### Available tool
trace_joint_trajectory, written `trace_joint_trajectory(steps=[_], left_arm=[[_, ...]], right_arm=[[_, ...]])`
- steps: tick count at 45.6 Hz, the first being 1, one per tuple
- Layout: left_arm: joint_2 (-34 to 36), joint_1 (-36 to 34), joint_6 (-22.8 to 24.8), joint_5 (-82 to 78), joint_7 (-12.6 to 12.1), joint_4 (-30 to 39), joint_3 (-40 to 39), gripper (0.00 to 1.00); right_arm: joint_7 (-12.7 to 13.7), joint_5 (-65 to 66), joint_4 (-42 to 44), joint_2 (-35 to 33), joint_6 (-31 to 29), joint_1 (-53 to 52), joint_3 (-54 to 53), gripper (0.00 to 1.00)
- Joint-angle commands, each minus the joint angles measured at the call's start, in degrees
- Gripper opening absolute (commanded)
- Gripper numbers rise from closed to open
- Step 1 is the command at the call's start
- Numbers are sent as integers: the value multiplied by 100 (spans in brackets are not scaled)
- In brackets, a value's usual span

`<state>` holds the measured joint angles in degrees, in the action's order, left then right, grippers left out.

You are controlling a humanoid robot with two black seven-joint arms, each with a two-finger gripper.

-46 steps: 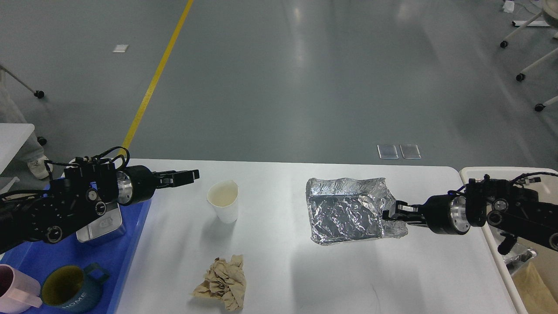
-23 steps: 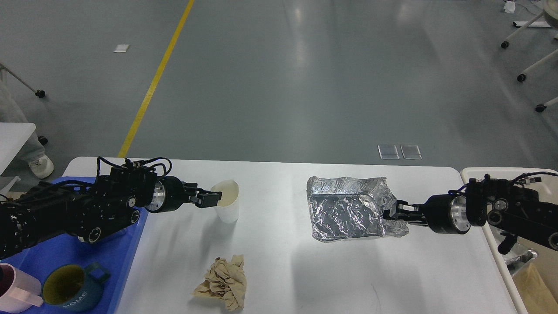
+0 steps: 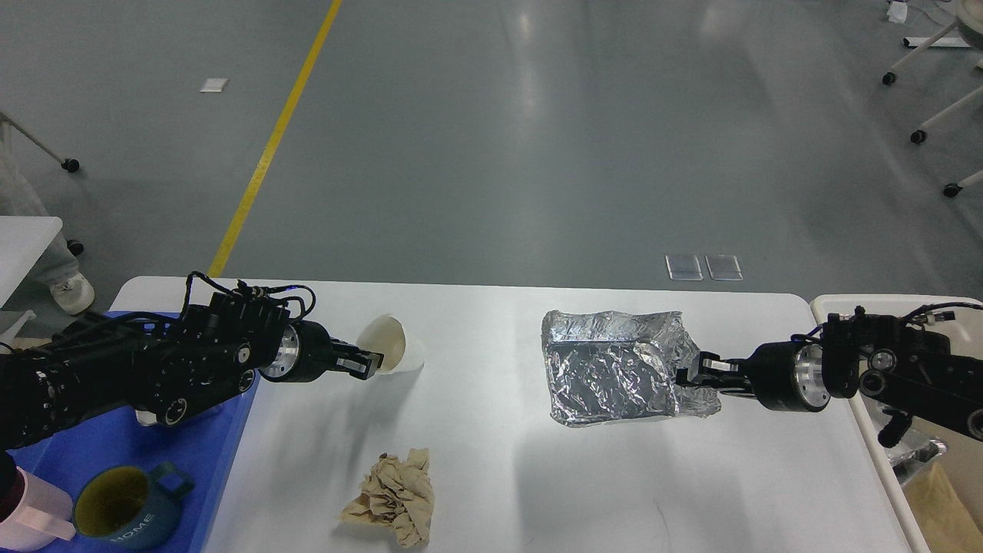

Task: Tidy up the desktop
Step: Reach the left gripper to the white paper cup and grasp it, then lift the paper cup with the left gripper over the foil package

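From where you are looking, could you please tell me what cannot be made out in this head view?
- Metal tin in the blue tray: almost wholly hidden by the left arm.
- Pink mug: cut off by the left and bottom edges.
- Cream-white bin: cut off by the right edge; contents partly behind the right arm.
- Left end effector at the tilted paper cup: too dark to tell whether it grips.

On the desktop (image 3: 491, 476) I see my left gripper (image 3: 367, 361) touching a tipped paper cup (image 3: 393, 352), my right gripper (image 3: 697, 374) pinching crumpled foil (image 3: 610, 369), brown paper (image 3: 393, 498) lying nearer.
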<state>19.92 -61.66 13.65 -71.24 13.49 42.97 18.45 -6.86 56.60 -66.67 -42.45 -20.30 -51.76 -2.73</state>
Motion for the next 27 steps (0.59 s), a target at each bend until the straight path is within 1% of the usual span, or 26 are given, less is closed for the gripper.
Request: trace_joint_trajectory(steps=[1,5,12,17,22,27], left_arm=[[3,-65,94,67,22,0,0,0],[3,-153,155,102,49,35,-87,0],[38,-329,524,111,-13,220,-131,0],[179,-461,744,128,-21,571,-246,0],[565,-715,911,128,-13,1019,-254,0],[987,-1137,1043,137,-13,1555,-220,0]], right_arm=[[0,0,5,8,0,0,0,0],[0,-8,5,17,9,0,0,0],[0,-8,40,61,9,0,0,0],[-9,-8,40,43,9,0,0,0],[-9,-8,40,35,9,0,0,0],[-9,-8,40,52,9,-9,-8,0]])
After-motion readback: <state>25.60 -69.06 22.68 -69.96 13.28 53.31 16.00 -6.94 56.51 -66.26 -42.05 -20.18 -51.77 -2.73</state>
